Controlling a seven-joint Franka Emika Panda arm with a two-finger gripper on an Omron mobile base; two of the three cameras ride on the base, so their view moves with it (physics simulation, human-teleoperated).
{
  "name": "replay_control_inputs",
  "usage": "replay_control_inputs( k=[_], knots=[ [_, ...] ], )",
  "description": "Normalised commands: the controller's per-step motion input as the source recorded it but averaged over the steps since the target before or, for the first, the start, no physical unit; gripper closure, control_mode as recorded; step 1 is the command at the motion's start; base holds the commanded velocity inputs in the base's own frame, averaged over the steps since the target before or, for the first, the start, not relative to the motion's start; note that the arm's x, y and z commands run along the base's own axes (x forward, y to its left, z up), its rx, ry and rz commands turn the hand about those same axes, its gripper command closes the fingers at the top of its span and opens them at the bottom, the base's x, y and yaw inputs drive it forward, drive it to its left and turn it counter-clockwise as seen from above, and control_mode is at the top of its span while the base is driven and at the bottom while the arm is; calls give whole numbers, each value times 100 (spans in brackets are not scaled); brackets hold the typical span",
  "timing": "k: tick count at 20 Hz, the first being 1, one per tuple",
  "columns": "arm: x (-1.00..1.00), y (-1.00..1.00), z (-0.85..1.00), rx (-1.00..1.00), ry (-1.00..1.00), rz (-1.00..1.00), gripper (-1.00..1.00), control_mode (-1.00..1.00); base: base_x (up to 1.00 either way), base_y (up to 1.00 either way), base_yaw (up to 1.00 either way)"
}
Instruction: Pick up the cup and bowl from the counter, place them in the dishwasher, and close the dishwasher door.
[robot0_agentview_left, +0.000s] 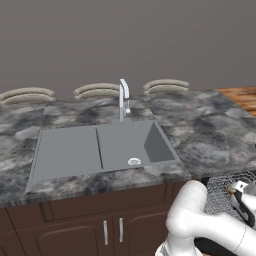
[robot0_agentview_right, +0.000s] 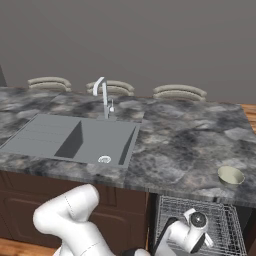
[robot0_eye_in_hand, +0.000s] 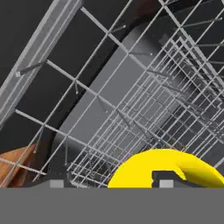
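We see a yellow cup (robot0_eye_in_hand: 164, 168) right at our jaws, low over the wire rack (robot0_eye_in_hand: 144, 113) | we cannot tell if the jaws hold it or how wide they are | bowl (robot0_agentview_right: 231, 175) sits on the bench (robot0_agentview_right: 190, 135), near edge, right of the sink (robot0_agentview_right: 75, 137), just above the dishwasher (robot0_agentview_right: 200, 220), pulled out.

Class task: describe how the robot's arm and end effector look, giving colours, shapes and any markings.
The arm is glossy white, built of rounded tubular links with bulbous joints. Near the wrist sits a dark round cap ringed in white. The end effector has two small dark square fingertips. No cables show, but thin seam lines cross the white links.
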Motion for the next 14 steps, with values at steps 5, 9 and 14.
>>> replay_control_inputs(
  k=[5,9,14],
  knots=[
    [-13,-37,51,0,-9,0,-100,-100,0,0,0],
    [-1,-38,39,0,-7,0,-100,-100,0,0,0],
    [-14,-26,32,0,-6,0,-100,-100,0,0,0]
  ],
)
